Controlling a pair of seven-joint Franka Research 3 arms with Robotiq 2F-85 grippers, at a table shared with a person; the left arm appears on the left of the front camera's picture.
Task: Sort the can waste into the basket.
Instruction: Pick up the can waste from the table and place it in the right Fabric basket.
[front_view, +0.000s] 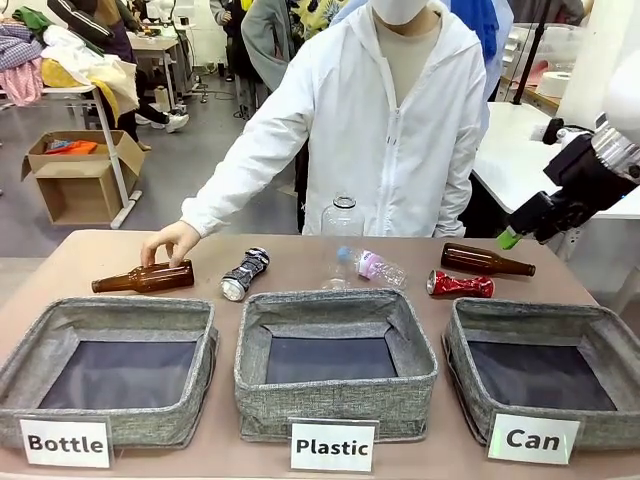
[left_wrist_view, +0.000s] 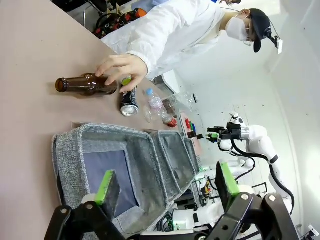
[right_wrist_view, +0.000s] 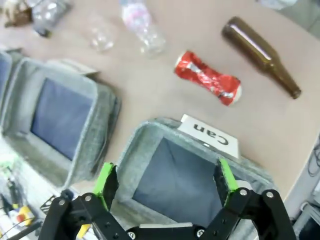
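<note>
My right gripper (right_wrist_view: 165, 177) has its two green fingers wide apart, and nothing is between them. Looking down past them, I see the basket (right_wrist_view: 140, 150) with the white "Can" card. It is right under the fingers. In the front view this gripper hangs in the air, high at the right side of the table (front_view: 80, 260).

My left gripper (left_wrist_view: 166, 182) has its fingers wide apart too, and they hold nothing. Ahead of them sits the basket marked "Bottle" (front_view: 110, 312). The basket marked "Plastic" (front_view: 335, 300) is in the middle, and the "Can" one is at the right end of the row.

Just behind the "Can" basket lies a squashed red can (front_view: 460, 285), on its side. A brown bottle (front_view: 485, 261) lies just behind that. A squashed black and silver can (front_view: 245, 273) lies behind the gap between the "Bottle" and "Plastic" baskets. Near it is a second brown bottle (front_view: 145, 278), and the person's hand (front_view: 170, 242) rests on it. Two clear plastic bottles are in the middle, one standing (front_view: 342, 218) and one lying down (front_view: 370, 266).
</note>
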